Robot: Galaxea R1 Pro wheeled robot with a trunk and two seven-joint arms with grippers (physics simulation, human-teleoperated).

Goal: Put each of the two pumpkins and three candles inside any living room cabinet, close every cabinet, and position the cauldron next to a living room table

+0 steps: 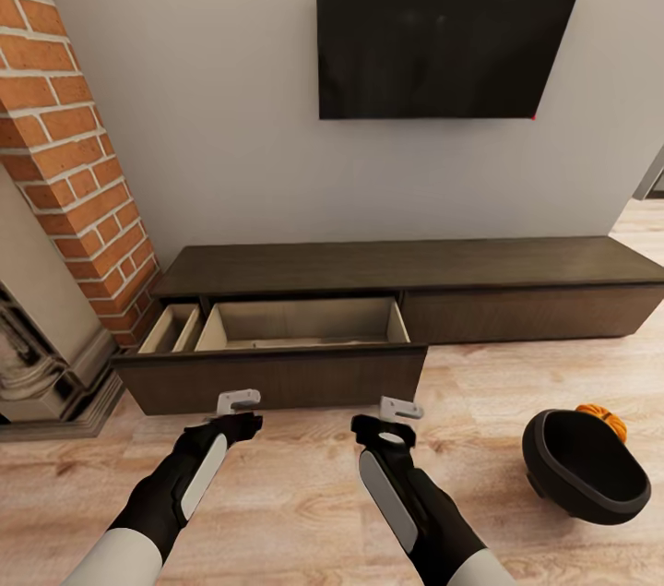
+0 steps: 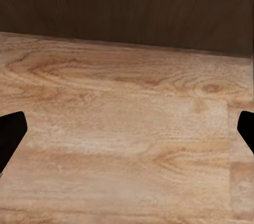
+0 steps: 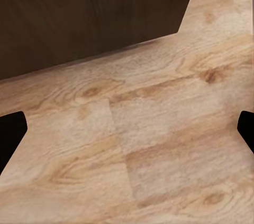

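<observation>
Facing long low dark-brown wooden cabinet (image 1: 406, 265), drawer pulled out, pale inside. Both grippers spread wide, empty: left gripper (image 1: 238, 401), right gripper (image 1: 400, 408). Small orange ribbed pumpkin (image 1: 604, 420) lay on floor behind round black cauldron (image 1: 583, 466), rightward of right gripper; right arm nearer.

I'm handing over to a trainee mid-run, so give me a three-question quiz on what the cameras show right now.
1. True or false: every drawer of the cabinet is shut.
2. Where is the visible pumpkin? A) in the open drawer B) on the floor behind the cauldron C) on the cabinet's top
3. Fill in: the left gripper and right gripper are both ____ and hold nothing.

Key: 1 false, the left drawer is pulled out, and nothing shows in the part of it in view. 2 B. 3 open.
</observation>
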